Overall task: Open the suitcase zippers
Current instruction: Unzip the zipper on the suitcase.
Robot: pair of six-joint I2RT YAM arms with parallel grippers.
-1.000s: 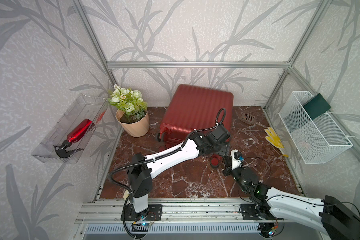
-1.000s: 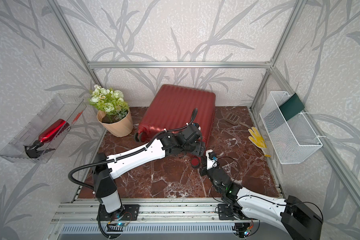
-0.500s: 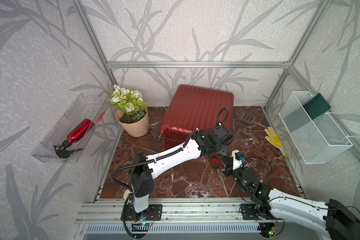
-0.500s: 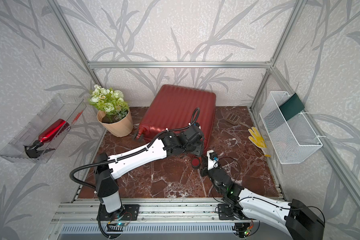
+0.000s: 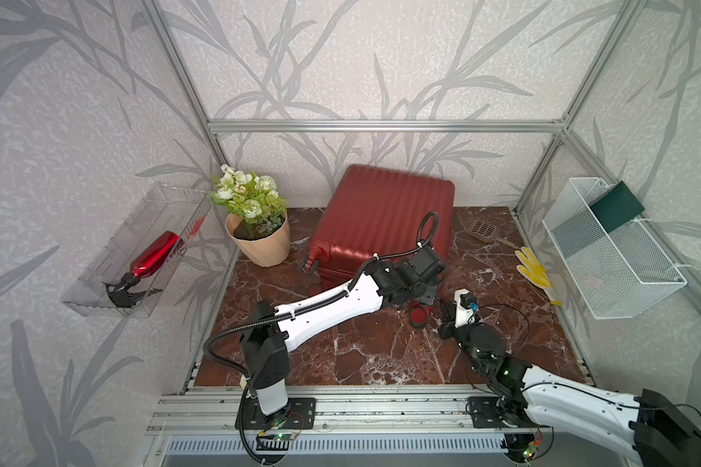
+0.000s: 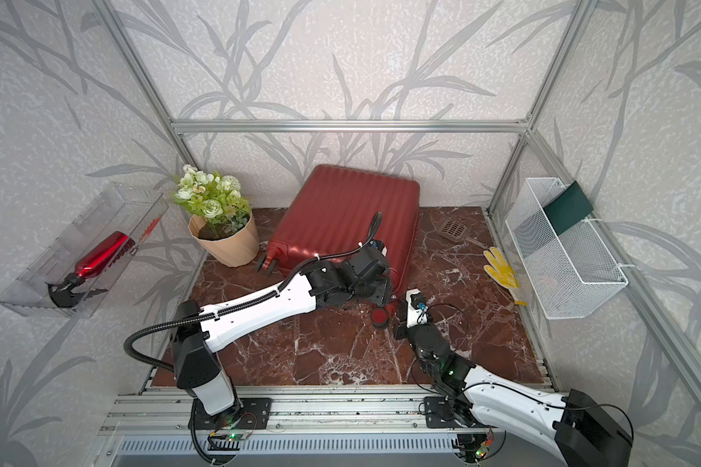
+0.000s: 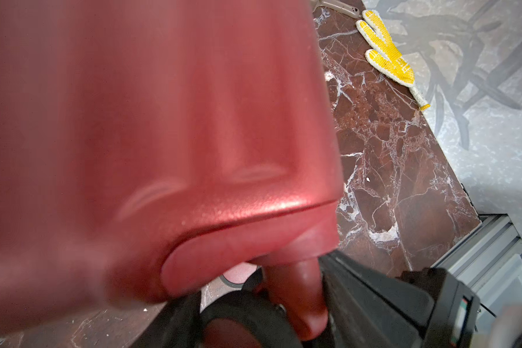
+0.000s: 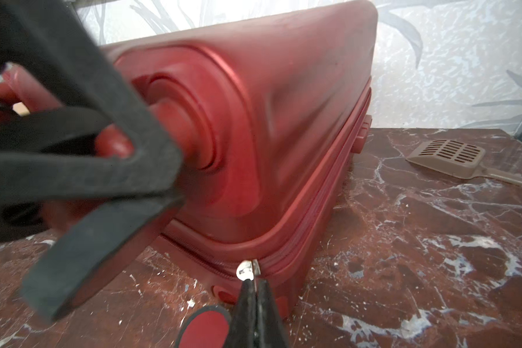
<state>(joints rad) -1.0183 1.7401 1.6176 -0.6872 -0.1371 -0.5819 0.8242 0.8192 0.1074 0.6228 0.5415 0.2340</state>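
Your suitcase [image 5: 385, 210] lies flat at the back of the floor [image 5: 361, 347], wheels towards you.
The flower pot [image 5: 260, 242] stands left of it; scoop [image 5: 482, 229] and glove [image 5: 534, 273] lie to its right. The left-wall tray [image 5: 158, 206] holds the spray bottle [image 5: 154, 254]; a wire basket [image 5: 608, 258] hangs on the right wall. Your left gripper [image 5: 425, 295] straddles a wheel stem [image 7: 299, 289] at the near right corner; your right gripper [image 8: 255, 289] sits just before it, on the zipper pull [image 8: 247, 269].

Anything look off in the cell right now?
Nothing spilled or damaged. The suitcase lies flat, skewed to the back wall. The left gripper straddles a wheel stem, an odd spot to brace. The right gripper is pinched shut on the silver zipper pull. A yellow glove lies loose on the floor.
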